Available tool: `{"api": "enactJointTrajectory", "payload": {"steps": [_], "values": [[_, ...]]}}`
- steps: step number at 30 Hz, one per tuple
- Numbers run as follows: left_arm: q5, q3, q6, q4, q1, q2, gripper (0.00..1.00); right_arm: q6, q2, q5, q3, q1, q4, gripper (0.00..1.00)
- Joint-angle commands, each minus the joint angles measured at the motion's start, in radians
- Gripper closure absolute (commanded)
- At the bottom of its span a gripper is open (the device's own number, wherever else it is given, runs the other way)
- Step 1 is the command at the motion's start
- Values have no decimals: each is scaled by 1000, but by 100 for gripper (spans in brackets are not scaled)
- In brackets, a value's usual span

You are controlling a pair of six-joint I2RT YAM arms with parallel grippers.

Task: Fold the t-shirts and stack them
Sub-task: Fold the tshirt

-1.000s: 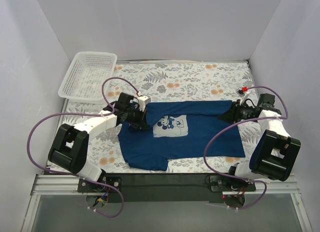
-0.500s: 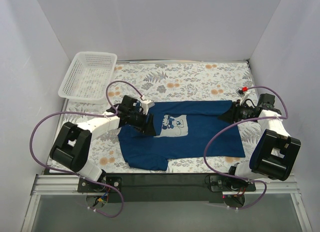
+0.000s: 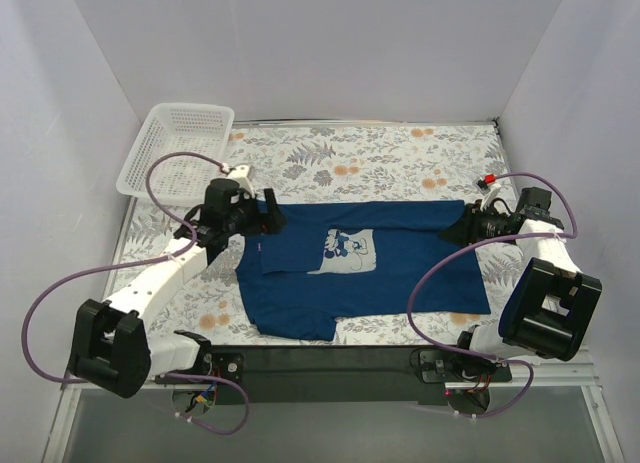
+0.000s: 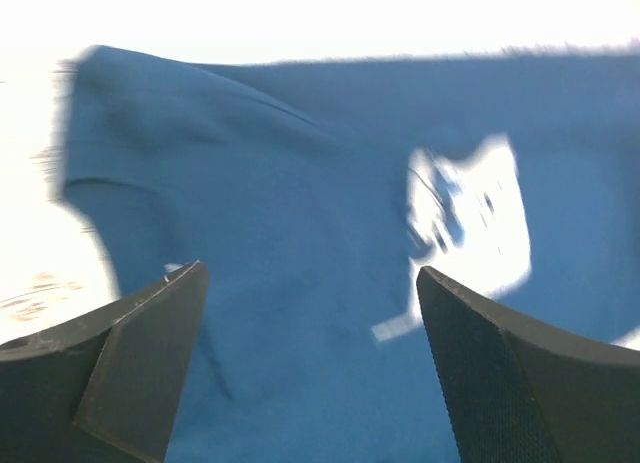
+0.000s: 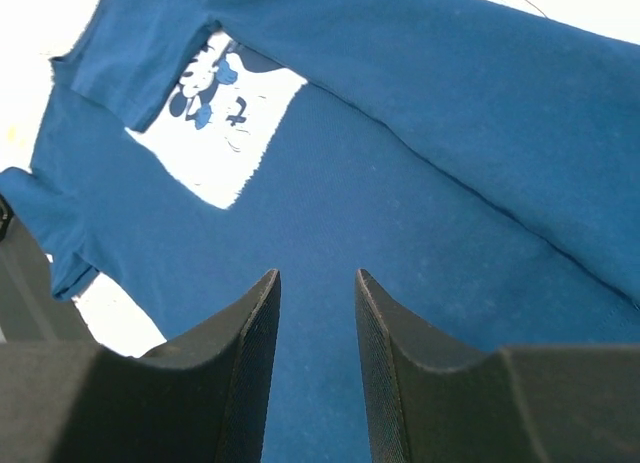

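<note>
A dark navy-blue t-shirt (image 3: 385, 278) of soft, matte cotton is laid flat near the middle of the table (image 3: 400, 148), whose surface is patterned with grey leaves and orange flowers. A pale light-blue square print (image 3: 342, 249) of a cartoon mouse is carried on the chest. The far edge of the garment is drawn out as a straight line, while the near hem is seen to be uneven. A white plastic mesh basket (image 3: 176, 149), rectangular with flared walls, is set at the far left corner of the table, apart from the shirt. In the overhead view the left claw (image 3: 264, 215) is placed at the shirt's far left corner and the right claw (image 3: 461, 227) at its right edge, but how the fingers stand is not resolved there. That is supplied by the wrist views. In the blurred left wrist view, two black wedge-shaped fingers (image 4: 150, 353) are held wide apart with nothing between them, above the blue fabric and the print. In the right wrist view the finely textured black fingers (image 5: 240, 373) are separated by only a narrow gap, through which smooth blue fabric is seen. No fabric is pinched there. A diagonal fold ridge and a flap lapped over one corner of the print are shown most plainly in that view.
</note>
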Motion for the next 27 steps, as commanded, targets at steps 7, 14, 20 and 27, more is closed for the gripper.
{"api": "enactJointTrajectory", "payload": {"steps": [7, 14, 20, 27], "values": [[6, 51, -278, 149, 200, 184, 37, 57, 8, 147, 48, -3, 75, 63], [-173, 160, -372, 157, 200, 381, 48, 100, 129, 190, 116, -3, 118, 63], [-278, 180, -430, 161, 200, 447, 48, 122, 161, 192, 125, -3, 142, 63], [-256, 219, -455, 202, 200, 529, 54, 146, 186, 227, 157, -3, 164, 63]]}}
